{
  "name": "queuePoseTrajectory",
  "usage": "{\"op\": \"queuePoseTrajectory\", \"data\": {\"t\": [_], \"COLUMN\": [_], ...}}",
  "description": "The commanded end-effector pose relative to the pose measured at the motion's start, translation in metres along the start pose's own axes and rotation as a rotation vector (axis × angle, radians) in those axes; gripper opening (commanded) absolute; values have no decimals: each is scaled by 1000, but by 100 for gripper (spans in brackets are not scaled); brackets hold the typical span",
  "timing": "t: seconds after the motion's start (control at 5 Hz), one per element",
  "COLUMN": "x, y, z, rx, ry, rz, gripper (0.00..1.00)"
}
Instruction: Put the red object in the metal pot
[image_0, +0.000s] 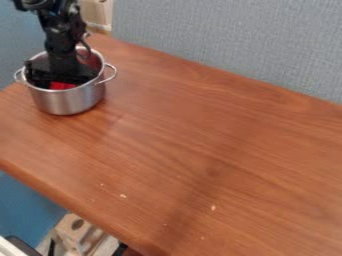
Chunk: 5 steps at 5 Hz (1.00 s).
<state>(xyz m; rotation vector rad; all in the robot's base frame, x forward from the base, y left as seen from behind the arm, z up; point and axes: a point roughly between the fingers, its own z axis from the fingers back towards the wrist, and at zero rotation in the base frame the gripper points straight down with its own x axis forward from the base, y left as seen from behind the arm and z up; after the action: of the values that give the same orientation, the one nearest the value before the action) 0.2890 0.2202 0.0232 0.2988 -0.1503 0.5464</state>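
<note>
The metal pot stands at the far left corner of the wooden table. My black gripper reaches steeply down into its mouth. Bits of the red object show inside the pot, beside and under the fingers. The fingertips are down inside the pot and dark against it. How far apart they stand, and whether they still touch the red object, I cannot make out.
The wooden table stretches to the right and toward the front, with its front edge dropping off at the lower left. A blue-grey wall runs close behind the pot. Some pale equipment sits below the table edge.
</note>
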Motion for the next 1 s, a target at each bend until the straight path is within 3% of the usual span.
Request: {"op": "queuePoseTrajectory", "data": {"t": [0.0,0.2,0.4,0.6,0.8], "x": [-15,-18,-22,-25,-28], "y": [-3,-4,-4,-4,-5], "z": [-15,-18,-21,-22,-24], "rx": [14,24,32,40,47], "ry": [42,41,40,40,40], "rz": [-27,-33,-39,-44,-49], "gripper": [0,100,0,100,100]}}
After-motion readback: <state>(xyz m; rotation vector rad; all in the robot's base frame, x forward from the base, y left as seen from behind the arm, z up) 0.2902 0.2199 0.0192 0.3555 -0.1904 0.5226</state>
